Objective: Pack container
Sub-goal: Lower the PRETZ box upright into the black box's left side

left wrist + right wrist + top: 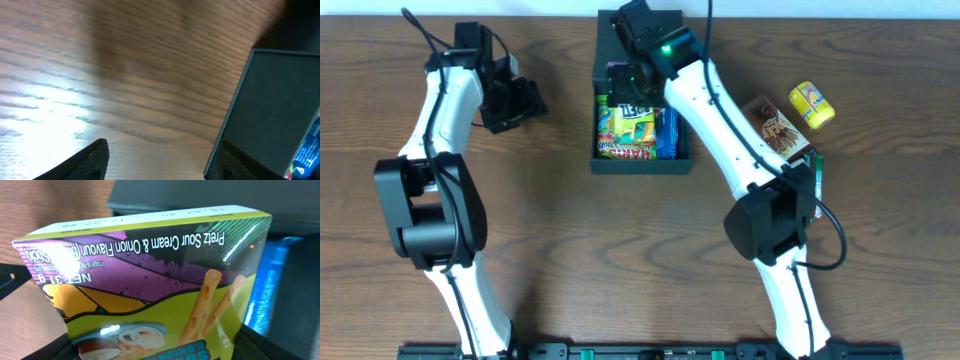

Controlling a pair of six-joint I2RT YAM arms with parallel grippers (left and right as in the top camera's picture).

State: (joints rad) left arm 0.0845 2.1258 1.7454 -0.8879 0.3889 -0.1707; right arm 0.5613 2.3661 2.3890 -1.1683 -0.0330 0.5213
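Note:
The container (642, 164) is a dark square box at the table's far middle, with colourful snack packets (628, 138) inside. My right gripper (626, 84) reaches into its far half. It is shut on a green and purple Pretz box (150, 280), which fills the right wrist view, tilted between the dark fingers (272, 347); overhead, the Pretz box (638, 106) shows just under the gripper. My left gripper (520, 100) hangs open and empty over bare wood left of the container. In the left wrist view its fingers (85, 162) stand wide apart beside the container's outer wall (270, 110).
A yellow packet (812, 105) and a brown packet (778, 128) lie on the table right of the container, beside the right arm. A blue packet (667, 135) lies along the container's right side and also shows as a blue packet (307, 155) past its wall.

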